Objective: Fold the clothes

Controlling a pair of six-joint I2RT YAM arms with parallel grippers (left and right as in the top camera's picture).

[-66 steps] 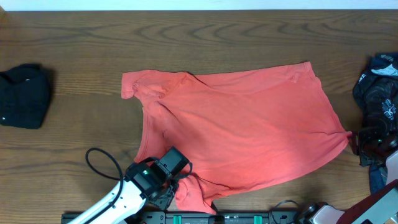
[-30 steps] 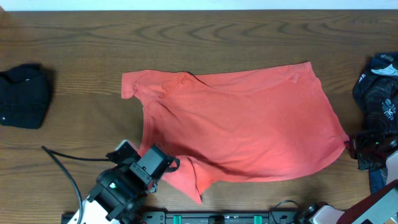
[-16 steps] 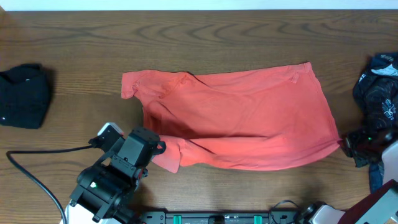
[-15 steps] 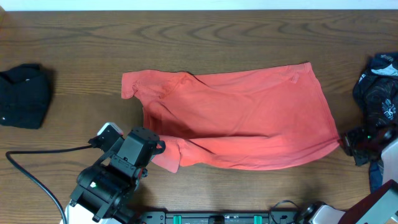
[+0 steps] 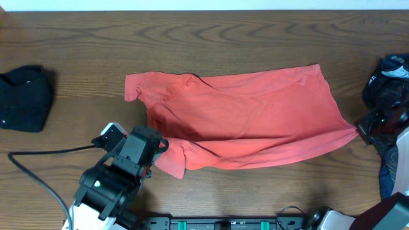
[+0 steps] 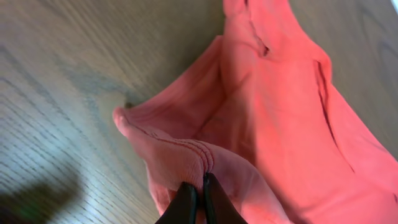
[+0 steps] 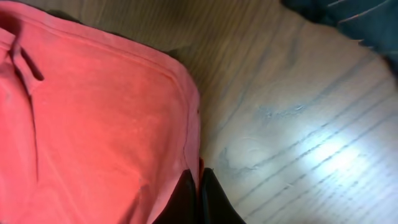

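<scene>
Coral-red T-shirt: lying sideways across the middle of the wooden table, no lettering showing, its near edge lifting and rolling over itself.
Left gripper: pinching shut on a stitched hem at the shirt's near-left corner, with cloth bunching up behind the fingers.
Right gripper: clamping closed on the hem at the near-right corner, just beside the navy patterned garment.
Black bundle: sitting well apart at the far left, untouched.
Step, as I'm reading it: both arms seem to be stretching the near edge for a lengthwise fold.
Risk, uneven carry: the left corner is sagging in a lump while the right is pulling taut, so the fold line may be coming out crooked.
Risk, slipping grip: both holds are biting only thin hem, so a hard tug could be pulling it free.
Risk, snagging: the right arm is working close enough to the navy garment to drag it along.
</scene>
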